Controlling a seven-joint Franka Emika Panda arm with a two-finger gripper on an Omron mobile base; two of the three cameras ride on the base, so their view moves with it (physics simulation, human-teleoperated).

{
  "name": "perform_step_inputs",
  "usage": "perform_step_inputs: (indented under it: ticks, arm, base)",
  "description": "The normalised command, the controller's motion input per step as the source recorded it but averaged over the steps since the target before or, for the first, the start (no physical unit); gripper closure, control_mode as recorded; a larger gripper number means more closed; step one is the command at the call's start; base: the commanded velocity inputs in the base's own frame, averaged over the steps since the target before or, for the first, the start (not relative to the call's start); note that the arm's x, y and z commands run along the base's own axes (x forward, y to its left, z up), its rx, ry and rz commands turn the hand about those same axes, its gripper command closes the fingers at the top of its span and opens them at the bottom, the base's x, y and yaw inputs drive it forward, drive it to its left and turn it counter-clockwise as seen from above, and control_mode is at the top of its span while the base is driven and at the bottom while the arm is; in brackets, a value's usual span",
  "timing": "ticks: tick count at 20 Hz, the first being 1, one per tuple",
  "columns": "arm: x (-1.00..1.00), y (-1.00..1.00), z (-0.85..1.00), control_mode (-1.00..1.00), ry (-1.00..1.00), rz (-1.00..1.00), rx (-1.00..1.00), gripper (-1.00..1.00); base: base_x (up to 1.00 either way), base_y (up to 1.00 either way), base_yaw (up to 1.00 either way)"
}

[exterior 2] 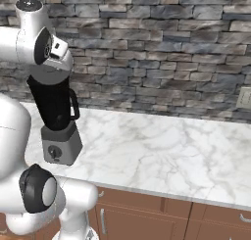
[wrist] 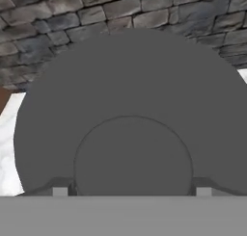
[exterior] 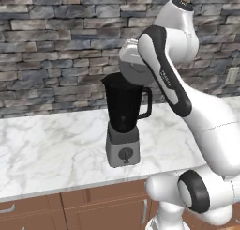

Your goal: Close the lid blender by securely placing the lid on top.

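The lid, a dark-grey disc with a raised centre, lies close under the hand camera. My gripper is shut on the lid, one fingertip on each side of the raised centre. From the left base the lid hangs tilted just over the open rim of the blender, a dark tapered jar with a side handle on a boxy grey base. From the right base the blender stands under my hand, and the arm hides the fingers.
The blender stands on a white marble counter against a stone wall. Wooden cabinet fronts run below the counter's front edge. A wall outlet sits at the far right.
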Motion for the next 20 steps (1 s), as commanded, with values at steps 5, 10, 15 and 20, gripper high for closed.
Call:
perform_step_inputs:
  ticks: [5, 10, 15, 20]
  arm:
    - [0.52, 0.36, 0.18, -1.00, 0.35, 0.00, -0.10, 1.00]
    - [0.38, 0.08, -0.01, -1.00, 0.27, -0.02, -0.14, 1.00]
    - [0.14, 0.09, 0.00, -1.00, 0.20, -0.01, -0.05, 1.00]
    - [-0.03, 0.16, -0.06, -1.00, 0.11, 0.00, 0.00, 1.00]
  base:
    - [0.00, 0.00, 0.00]
    - [0.00, 0.00, 0.00]
    - [0.00, 0.00, 0.00]
    - [0.00, 0.00, 0.00]
